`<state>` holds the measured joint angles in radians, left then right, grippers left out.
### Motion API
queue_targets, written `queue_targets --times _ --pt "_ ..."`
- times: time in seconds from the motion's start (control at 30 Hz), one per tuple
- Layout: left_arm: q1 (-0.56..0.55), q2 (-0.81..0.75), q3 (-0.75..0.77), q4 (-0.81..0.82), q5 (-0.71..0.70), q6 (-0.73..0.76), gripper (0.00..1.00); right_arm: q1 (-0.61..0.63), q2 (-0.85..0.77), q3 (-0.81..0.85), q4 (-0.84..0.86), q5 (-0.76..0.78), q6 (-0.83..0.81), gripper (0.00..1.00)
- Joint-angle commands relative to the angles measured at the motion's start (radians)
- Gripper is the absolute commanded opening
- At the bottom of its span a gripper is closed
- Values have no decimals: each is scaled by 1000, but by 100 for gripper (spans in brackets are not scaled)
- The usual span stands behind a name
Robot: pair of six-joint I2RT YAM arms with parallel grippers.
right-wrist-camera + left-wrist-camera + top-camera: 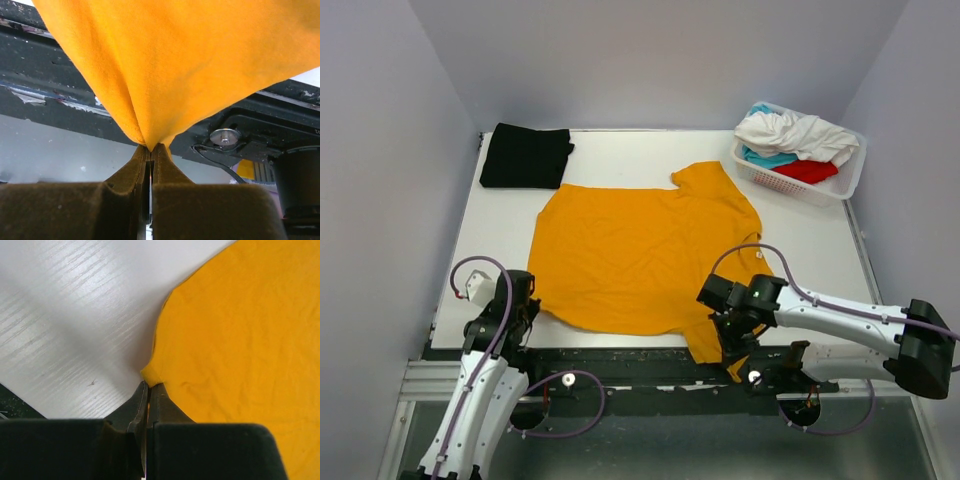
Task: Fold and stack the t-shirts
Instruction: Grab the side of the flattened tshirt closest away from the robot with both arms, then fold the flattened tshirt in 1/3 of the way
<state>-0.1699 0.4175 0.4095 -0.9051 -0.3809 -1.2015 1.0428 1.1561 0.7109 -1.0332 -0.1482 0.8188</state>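
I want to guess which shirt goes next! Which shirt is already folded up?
The black t-shirt, in the far left corner. The orange t-shirt lies spread open, and the white, teal and red ones are bunched in the basket.

Spread shirt (640, 260) ctr of table (645, 150), folded shirt (525, 155) far L, basket (775, 180) far R

The orange shirt (640, 255) is a solid mustard-orange all over, with no print or stripes. The black shirt (525, 155) is plain black, same deal. The basket (775, 182) is a white lattice, and the colours poking out of it are a white shirt (795, 132), a teal shirt (767, 157) and a red shirt (807, 171). The table (620, 150) is white with faint grey streaks up close. The left pincer (148, 390) is black, and the right pincer (150, 150) looks dark brownish. The arms (850, 315) are white with black joints, and the cables (560, 425) are pale purple.
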Motion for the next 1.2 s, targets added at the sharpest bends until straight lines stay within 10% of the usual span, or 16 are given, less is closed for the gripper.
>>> queue_targets --times 0.0,0.43,1.17 --pt "6 39 -9 9 18 13 0 12 1 98 -60 99 28 1" --pt "12 300 78 231 64 48 0 -13 240 415 -63 667 33 1" --pt "123 565 223 367 72 109 0 -246 345 467 205 719 -178 1"
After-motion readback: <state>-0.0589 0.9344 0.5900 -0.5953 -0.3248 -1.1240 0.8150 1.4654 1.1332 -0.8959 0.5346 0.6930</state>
